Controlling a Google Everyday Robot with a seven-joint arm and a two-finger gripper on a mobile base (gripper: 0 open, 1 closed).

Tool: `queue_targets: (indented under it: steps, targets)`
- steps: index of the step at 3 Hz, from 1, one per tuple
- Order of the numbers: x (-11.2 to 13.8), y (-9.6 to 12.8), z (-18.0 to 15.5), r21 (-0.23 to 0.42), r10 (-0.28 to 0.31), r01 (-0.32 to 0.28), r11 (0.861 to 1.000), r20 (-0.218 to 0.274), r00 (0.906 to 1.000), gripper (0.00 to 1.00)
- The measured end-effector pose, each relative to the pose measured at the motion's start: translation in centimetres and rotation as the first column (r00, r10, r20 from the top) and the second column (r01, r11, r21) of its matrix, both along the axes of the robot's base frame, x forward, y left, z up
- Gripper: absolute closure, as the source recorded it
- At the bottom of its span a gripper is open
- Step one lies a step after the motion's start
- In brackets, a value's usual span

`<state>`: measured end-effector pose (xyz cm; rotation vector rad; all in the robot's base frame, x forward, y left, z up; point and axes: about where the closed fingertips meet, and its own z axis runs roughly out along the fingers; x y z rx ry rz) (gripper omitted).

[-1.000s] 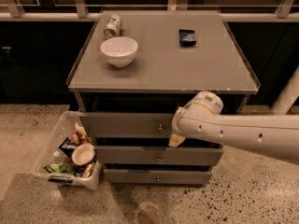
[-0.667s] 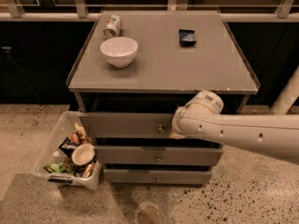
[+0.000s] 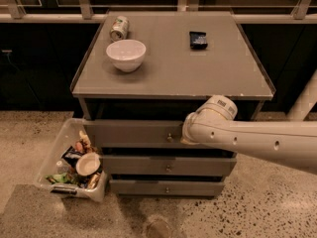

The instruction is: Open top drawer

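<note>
Three grey drawers are stacked under one grey surface (image 3: 173, 68). The top drawer (image 3: 129, 134), widest and uppermost, lies directly beneath that surface, its front not visibly drawn out. One white arm (image 3: 257, 140) reaches in from the picture's right edge. The gripper (image 3: 184, 137) is at the drawer's front, right of the central knob (image 3: 169, 138); whether it has closed there cannot be told. Step judged: securing the drawer's front. Next: a firm hold, then a straight outward pull.
</note>
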<state>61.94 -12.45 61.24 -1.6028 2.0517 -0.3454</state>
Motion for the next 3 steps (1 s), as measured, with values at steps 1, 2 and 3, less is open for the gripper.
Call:
queue_targets:
  steps: [1, 2, 3]
  targets:
    - [0.09, 0.00, 0.89, 0.000, 0.000, 0.000, 1.000, 0.000, 1.0000, 1.00]
    - [0.14, 0.00, 1.33, 0.000, 0.000, 0.000, 1.000, 0.000, 1.0000, 1.00]
    - [0.14, -0.08, 1.49, 0.000, 0.000, 0.000, 1.000, 0.000, 1.0000, 1.00]
